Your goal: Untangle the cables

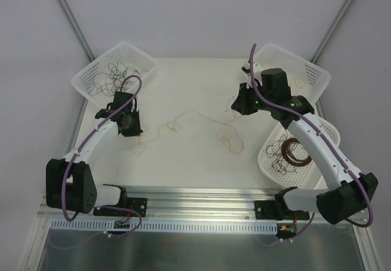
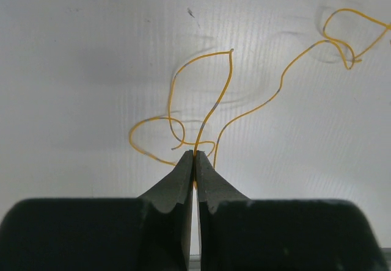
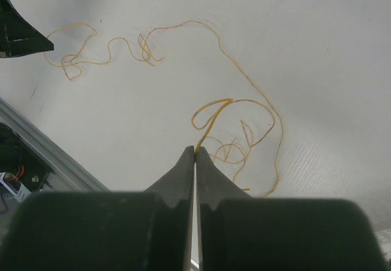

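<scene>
Plainly left claw (image 2: 194,155) and right claw (image 3: 195,150) each pinch the yellow cable (image 2: 227,85), white baskets (image 1: 85,72) flanking it

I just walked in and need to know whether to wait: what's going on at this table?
Untangling is under way. The left tool is shut on a yellow wire, and the right tool is shut on what looks like the same strand's other end. It runs slack and looped over the table between them. More wires sit in the back-left basket.
</scene>
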You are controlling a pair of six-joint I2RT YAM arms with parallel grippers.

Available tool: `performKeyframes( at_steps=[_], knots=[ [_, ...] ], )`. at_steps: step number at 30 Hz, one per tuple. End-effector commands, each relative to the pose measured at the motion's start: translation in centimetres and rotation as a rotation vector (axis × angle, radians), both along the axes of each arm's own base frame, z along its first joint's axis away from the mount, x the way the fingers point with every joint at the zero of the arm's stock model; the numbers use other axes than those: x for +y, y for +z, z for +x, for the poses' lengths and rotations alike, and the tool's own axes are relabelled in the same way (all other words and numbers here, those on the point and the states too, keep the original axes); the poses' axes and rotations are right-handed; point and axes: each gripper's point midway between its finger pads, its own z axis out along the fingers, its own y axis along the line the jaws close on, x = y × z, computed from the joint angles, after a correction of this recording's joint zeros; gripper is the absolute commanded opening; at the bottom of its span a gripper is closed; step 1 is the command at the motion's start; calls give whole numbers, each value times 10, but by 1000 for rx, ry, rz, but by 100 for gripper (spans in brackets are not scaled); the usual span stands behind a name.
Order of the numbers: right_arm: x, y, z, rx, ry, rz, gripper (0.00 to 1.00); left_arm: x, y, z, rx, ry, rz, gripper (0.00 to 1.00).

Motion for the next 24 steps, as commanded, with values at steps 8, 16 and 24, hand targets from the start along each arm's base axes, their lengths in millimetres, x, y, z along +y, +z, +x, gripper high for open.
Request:
performKeyframes(
  at_steps=[8, 16, 24],
  knots=[
    [18, 131, 13, -280, 22, 206, 1, -86, 86, 28, -314, -281, -330, 44],
    [32, 194, 10, -408, 18, 386, 1, -170, 137, 29, -527, -537, -488, 90],
    [55, 214, 5, -433, 48, 473, 1, -234, 158, 36, -658, -659, -611, 99]
  ],
)
